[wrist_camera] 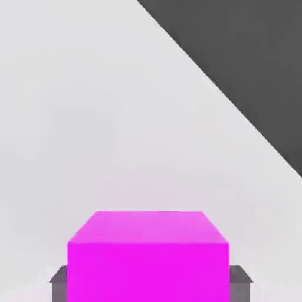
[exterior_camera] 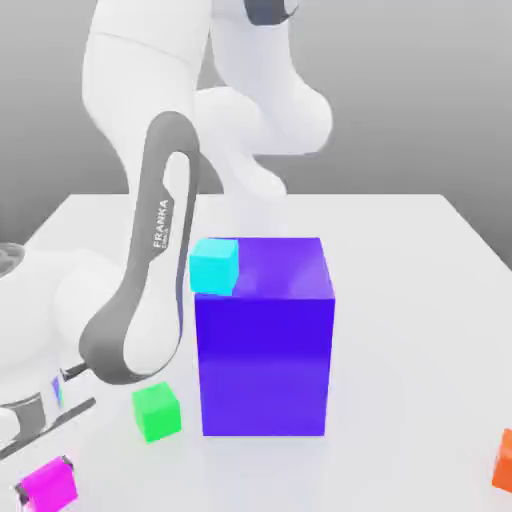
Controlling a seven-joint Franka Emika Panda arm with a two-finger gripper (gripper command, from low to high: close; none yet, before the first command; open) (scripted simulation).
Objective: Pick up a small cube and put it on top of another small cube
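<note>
Tabletop (exterior_camera: 400, 230), pale and smooth, fills the exterior view under a plain grey backdrop. A big blue-violet block (exterior_camera: 265, 340) stands at centre frame, with a cyan cube (exterior_camera: 214, 266) at its upper left edge. A green cube (exterior_camera: 157, 411) sits near the block's lower left corner, and an orange cube (exterior_camera: 505, 462) lies at the right edge. At lower left the white arm (exterior_camera: 150, 300) reaches down, and the gripper (exterior_camera: 45, 484) is clamped on the magenta cube (exterior_camera: 47, 484).

From the hand view, the magenta cube (wrist_camera: 147, 259) sits square at lower centre, equal-sided with no long axis, a grey finger (wrist_camera: 59, 283) pressed against each side. Pale table (wrist_camera: 88, 118) ends at a diagonal edge, dark floor beyond at upper right.
</note>
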